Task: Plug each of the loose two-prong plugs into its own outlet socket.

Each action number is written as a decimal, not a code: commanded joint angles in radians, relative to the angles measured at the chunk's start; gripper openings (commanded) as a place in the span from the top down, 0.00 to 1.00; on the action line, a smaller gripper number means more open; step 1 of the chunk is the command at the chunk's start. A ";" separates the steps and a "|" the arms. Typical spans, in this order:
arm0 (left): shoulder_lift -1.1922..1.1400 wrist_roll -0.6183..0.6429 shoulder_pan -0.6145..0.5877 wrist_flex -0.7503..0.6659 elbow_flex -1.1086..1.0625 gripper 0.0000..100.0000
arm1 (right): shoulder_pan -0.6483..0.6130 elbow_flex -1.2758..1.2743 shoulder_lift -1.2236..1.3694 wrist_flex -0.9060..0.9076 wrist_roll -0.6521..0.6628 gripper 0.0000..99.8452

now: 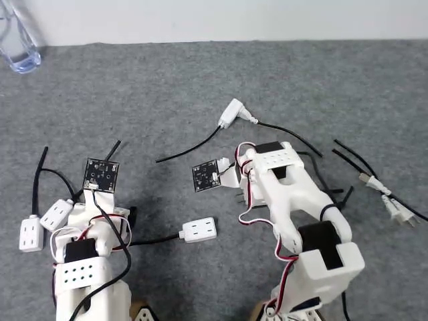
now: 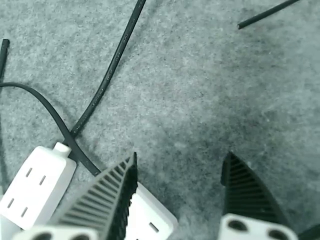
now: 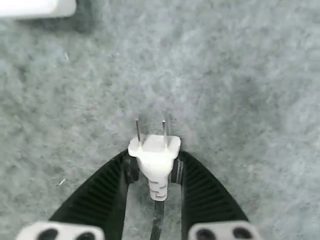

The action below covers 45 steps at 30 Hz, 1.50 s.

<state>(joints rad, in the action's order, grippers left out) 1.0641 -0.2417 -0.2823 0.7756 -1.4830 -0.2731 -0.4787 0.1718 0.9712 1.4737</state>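
Right pincer (image 3: 154, 157) is pinching a white two-prong plug (image 3: 154, 150) by its body. The prongs point away from the pincer and are bare, not in any socket. Its black cord runs back between the fingers. In the high view this held plug sits just right of centre, about 3 o'clock from the middle, under the right arm's wrist. A white block's edge (image 3: 35, 6) lies well apart beyond the prongs.

Left pincer (image 2: 181, 157) is spread wide with nothing in it and grey tabletop (image 2: 210, 90) showing between the fingers. One finger is over the corner of a white outlet socket (image 2: 147, 220). A second socket (image 2: 35, 185) is just beside that one, with a black cable (image 2: 107, 82) running off it. In the high view these two sit at about 8 o'clock.

A third outlet socket (image 1: 199, 229) lies at about 6 o'clock, between the two arms, with its cord leading toward the left arm.

A white plug (image 1: 231, 114) lies at 12 o'clock, already plugged into an outlet socket. Two loose plugs (image 1: 374, 182) (image 1: 401, 212) lie at about 3 to 4 o'clock, near each other.
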 commanded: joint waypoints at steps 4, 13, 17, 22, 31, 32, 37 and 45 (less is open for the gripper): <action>0.015 0.011 0.003 -0.021 0.004 0.75 | 0.015 -0.008 -0.002 -0.042 -0.060 0.96; 0.015 0.011 0.003 -0.021 0.004 0.75 | 0.016 -0.014 -0.028 -0.038 -0.091 0.80; 0.015 0.011 0.003 -0.021 0.004 0.75 | 0.016 -0.014 -0.070 -0.007 -0.091 0.82; 0.015 0.011 0.003 -0.021 0.004 0.75 | 0.024 -0.015 -0.111 0.044 -0.051 0.82; 0.015 0.011 0.003 -0.021 0.004 0.75 | 0.038 -0.006 -0.050 0.028 -0.048 0.82; 0.015 0.011 0.003 -0.021 0.004 0.75 | 0.030 -0.006 -0.033 0.007 -0.049 0.82; 0.015 0.011 0.005 -0.021 0.004 0.75 | 0.010 -0.003 -0.004 -0.010 -0.054 0.82; 0.015 0.011 0.003 -0.021 0.004 0.75 | -0.019 -0.003 -0.013 0.015 -0.055 0.82</action>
<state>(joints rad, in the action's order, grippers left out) 1.0641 -0.2417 -0.2823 0.7756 -1.4830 -0.2624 -0.4956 0.1626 0.9789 1.4154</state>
